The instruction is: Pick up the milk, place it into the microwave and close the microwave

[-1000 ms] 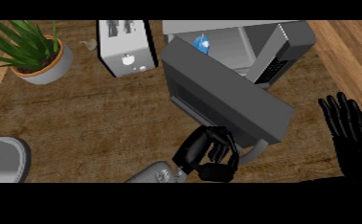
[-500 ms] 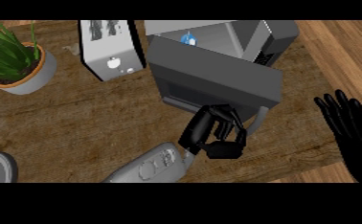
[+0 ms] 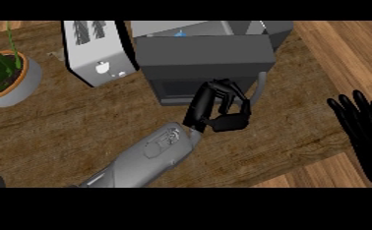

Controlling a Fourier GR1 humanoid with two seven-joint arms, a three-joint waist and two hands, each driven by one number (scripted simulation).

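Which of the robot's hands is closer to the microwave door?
Left. The left hand is right against the front of the microwave door, fingers curled. The right hand rests open at the view's right edge, well away from it.

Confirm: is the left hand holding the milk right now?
No, the left hand is pressed against the microwave door, while the milk sits inside.

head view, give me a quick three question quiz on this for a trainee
1. True or false: the left hand is at the microwave door.
2. What stands just left of the microwave? A) toaster B) kettle C) bowl
3. Where does the right hand show, and how are its fingers?

Key:
1. True; its curled fingers are against the door's front, near the handle.
2. A, the toaster; a potted plant sits further left.
3. At the view's right edge, fingers straight, resting open.
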